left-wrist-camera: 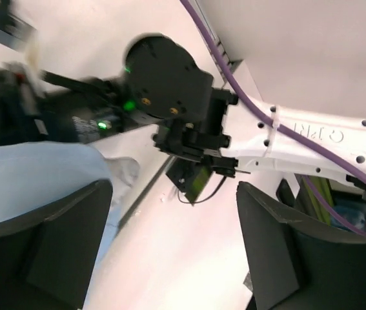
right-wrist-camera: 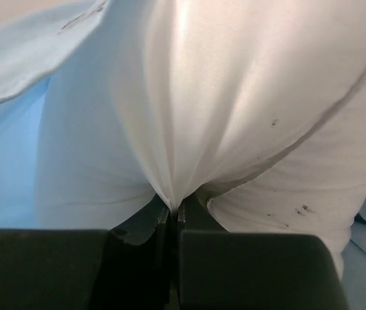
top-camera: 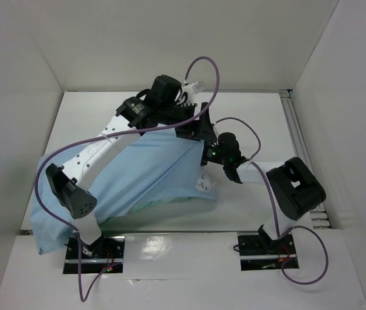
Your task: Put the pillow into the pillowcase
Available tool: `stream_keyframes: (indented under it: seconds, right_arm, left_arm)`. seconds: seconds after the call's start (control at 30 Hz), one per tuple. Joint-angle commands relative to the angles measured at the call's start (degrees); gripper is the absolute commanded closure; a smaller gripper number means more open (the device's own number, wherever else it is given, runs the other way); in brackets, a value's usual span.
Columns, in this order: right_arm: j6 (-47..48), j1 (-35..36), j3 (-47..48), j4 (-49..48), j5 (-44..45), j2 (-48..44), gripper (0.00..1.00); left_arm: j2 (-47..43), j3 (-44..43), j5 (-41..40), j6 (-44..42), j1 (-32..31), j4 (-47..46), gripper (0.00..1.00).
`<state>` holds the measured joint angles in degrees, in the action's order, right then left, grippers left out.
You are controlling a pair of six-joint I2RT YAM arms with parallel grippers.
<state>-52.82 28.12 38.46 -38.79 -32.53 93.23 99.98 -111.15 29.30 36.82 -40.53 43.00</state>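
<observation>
Left pincer (left-wrist-camera: 175, 187): wide open with nothing between its fingers. Blue cloth lies just beside its left finger, untouched.
Pillowcase (top-camera: 137, 174): a light blue sleeve spread on the desk (top-camera: 260, 123). It runs from under the left pincer away to the left, and its mouth edge sits close by both pincers.
What is in it: the pillow (top-camera: 206, 184). Judging by the bulk under the cloth, it is mostly inside. One white end shows outside the mouth, just on the near side of the right pincer.
Right pincer (right-wrist-camera: 173, 216): closed on a thin pinched fold of the pillow's white fabric, with pillowcase cloth to its left and above.
Risk at the left pincer: nothing holds the mouth, so the slack edge may sag or slide back off the pillow when the pillow is pushed.
Risk at the right pincer: the pinch looks shallow, so the fold may slip out under a firm shove.
Risk between the pincers: the wrists are crowded together, so they could knock each other or snag the purple cable (top-camera: 202, 64).
</observation>
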Motion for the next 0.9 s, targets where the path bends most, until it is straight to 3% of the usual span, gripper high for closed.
stream_keyframes:
  seconds: [0.0,0.03,0.1,0.13,0.17,0.2,0.27,0.3,0.37,0.4,0.53,0.77,0.8,0.87]
  right_arm:
    - [2.9,2.1,-2.1,4.5,-0.8,-3.9,1.00]
    - [3.6,2.1,-2.1,5.9,0.0,-4.6,1.00]
    - [6.0,2.1,-2.6,8.4,0.0,-5.9,1.00]
    - [6.8,2.1,-3.3,11.1,0.8,-7.0,1.00]
    - [7.4,2.1,-3.8,12.1,1.5,-7.6,1.00]
    - [8.4,2.1,-4.4,12.9,1.5,-8.1,1.00]
    - [9.0,2.1,-5.5,14.6,1.5,-9.8,1.00]
    - [10.4,2.1,-6.2,15.5,1.5,-11.0,1.00]
    - [12.2,2.1,-6.2,16.5,1.5,-12.5,1.00]
    - [13.3,2.8,-6.2,17.4,1.5,-13.3,1.00]
    - [20.3,5.3,-6.2,23.4,7.4,-19.0,1.00]
    - [22.1,6.5,-8.8,26.9,11.8,-24.1,1.00]
    - [22.1,6.5,-8.8,27.6,12.3,-24.1,1.00]
    - [22.1,6.5,-8.8,28.2,13.1,-24.1,1.00]
  left_arm:
    - [-2.5,-5.5,0.2,-3.6,4.0,0.0,0.09]
    - [-1.6,-6.1,0.1,-3.6,4.9,1.5,0.12]
    - [-1.6,-6.1,-0.6,-4.8,6.9,3.4,0.29]
    - [-1.6,-6.1,-0.6,-4.8,8.7,3.4,0.43]
    - [-1.6,-5.3,-0.6,-4.8,9.6,3.4,0.80]
    - [-2.2,-4.7,-0.6,-5.3,10.5,3.4,0.86]
    - [-2.2,-4.7,-0.6,-5.4,12.5,3.4,0.81]
    - [-2.2,-4.1,-1.4,-6.0,13.4,4.5,0.45]
    - [-0.4,-4.1,-3.9,-6.5,13.9,6.5,0.21]
    - [2.1,-4.9,-5.8,-6.5,13.9,8.3,0.17]
    - [8.6,-8.5,-15.0,-7.0,14.4,16.9,0.13]
    - [14.7,-7.4,-19.5,-6.9,12.5,16.8,0.08]
    - [16.5,-8.0,-19.5,-6.9,12.5,17.4,0.11]
    - [18.1,-10.2,-16.4,-8.9,12.5,18.8,0.39]
